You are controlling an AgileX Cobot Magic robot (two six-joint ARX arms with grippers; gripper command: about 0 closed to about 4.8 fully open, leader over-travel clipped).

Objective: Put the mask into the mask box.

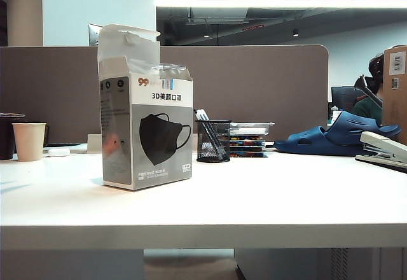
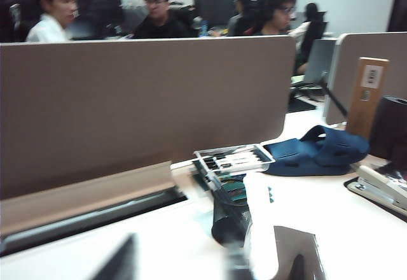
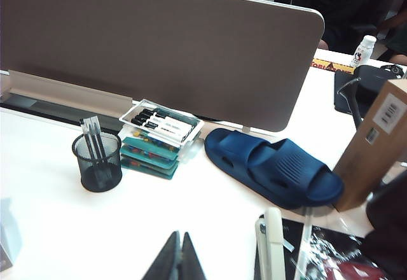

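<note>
Paper cup point(image 1: 28, 141) sits at the desk's point(image 1: 286, 191) left edge. Next the mask box point(image 1: 147, 133) stands upright near the front edge, and I think that's the mask point(image 1: 173, 71) poking its clear wrapper out the open top. Left gripper point(image 2: 210, 267) hangs blurry high above the table, fingers spread. Right gripper point(image 3: 180, 261) hovers high up too, pressed together, empty.

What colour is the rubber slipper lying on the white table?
The rubber slipper is dark blue, clearest in the right wrist view.
</note>
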